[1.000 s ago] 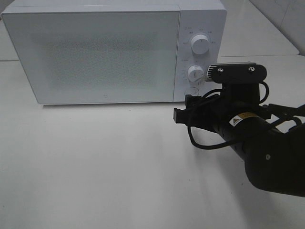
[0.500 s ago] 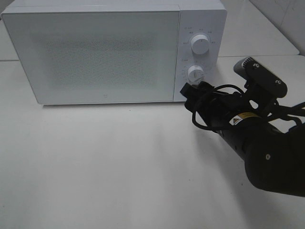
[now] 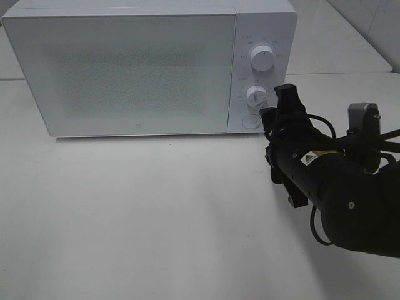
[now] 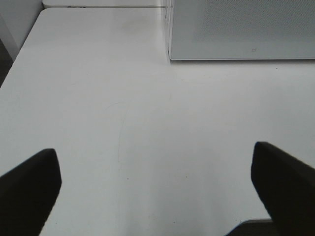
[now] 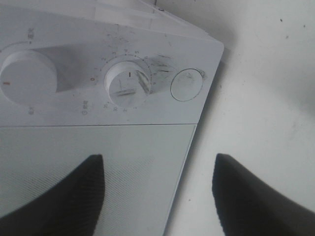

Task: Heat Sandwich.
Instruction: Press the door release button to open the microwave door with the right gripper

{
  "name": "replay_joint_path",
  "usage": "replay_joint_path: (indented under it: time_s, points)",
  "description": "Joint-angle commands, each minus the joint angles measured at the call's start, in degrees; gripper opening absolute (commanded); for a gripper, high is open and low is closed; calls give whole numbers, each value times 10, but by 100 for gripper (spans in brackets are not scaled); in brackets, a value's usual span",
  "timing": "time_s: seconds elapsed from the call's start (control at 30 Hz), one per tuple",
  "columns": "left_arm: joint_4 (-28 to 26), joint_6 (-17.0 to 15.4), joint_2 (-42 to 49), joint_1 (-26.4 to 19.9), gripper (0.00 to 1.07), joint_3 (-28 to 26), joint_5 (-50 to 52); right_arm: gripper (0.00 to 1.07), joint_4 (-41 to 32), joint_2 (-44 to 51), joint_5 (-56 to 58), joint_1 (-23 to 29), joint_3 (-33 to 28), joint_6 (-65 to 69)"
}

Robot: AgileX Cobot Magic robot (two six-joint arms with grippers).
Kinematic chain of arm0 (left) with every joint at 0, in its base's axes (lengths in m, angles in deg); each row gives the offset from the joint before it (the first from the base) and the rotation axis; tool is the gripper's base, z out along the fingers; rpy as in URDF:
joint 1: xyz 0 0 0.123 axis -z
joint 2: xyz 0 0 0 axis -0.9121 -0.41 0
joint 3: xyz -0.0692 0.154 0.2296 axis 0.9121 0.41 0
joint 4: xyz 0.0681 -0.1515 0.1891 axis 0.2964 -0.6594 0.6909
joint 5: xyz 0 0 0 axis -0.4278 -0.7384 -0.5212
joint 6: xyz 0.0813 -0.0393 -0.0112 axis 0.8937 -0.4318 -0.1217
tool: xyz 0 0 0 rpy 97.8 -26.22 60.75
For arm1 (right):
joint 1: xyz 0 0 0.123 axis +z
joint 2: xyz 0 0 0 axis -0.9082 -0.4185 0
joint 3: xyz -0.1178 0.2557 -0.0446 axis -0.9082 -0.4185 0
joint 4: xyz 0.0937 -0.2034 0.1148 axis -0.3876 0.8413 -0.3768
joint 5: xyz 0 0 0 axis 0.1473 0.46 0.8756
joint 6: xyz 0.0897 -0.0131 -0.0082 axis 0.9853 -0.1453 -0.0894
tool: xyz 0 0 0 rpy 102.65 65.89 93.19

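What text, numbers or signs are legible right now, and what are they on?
No text is legible.
Microwave upper knob and lower knob: scale marks around them, too blurred.
Microwave door: small mark at bottom edge, unreadable.
Right arm: yellow warning sticker, print too small.

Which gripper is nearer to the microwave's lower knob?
Right. The right gripper faces the lower knob closely; the left gripper is over the table by the far corner of the door.

A white microwave (image 3: 125, 69), door shut, sits at eleven o'clock on the white table (image 3: 137, 212). At its three o'clock side are an upper knob (image 3: 262, 58) and a lower knob (image 3: 256, 95). A round button (image 3: 250, 120) lies at six o'clock beneath them.
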Motion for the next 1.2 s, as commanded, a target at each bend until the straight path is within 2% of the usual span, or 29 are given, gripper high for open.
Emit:
replay_joint_path:
  time_s: [0.03, 0.07, 0.17, 0.2, 0.23, 0.27, 0.3, 0.7, 0.97, 1.2]
  points:
    - [-3, -1, 9, 3, 98, -1, 6, 48, 1, 1, -5, 2, 1, 70]
    - [-3, -1, 9, 3, 98, -1, 6, 48, 1, 1, -5, 2, 1, 70]
    - [-3, -1, 9, 3, 98, -1, 6, 25, -8, 1, -5, 2, 1, 78]
    - [-3, -1, 9, 3, 98, -1, 6, 25, -8, 1, -5, 2, 1, 78]
    - [-3, -1, 9, 3, 98, -1, 6, 18, -10, 1, -3, 2, 1, 78]
    - [-3, -1, 9, 3, 98, -1, 6, 5, -14, 1, 8, 2, 1, 78]
    - [-3, -1, 9, 3, 98, -1, 6, 0, -17, 1, 13, 2, 1, 78]
    - [-3, -1, 9, 3, 98, -1, 6, 0, -18, 1, 19, -1, 1, 85]
    - [-3, -1, 9, 3, 98, -1, 6, 0, -8, 1, 25, -30, 8, 69]
    - [-3, -1, 9, 3, 98, -1, 6, 0, 26, -44, 23, -40, 38, 110]
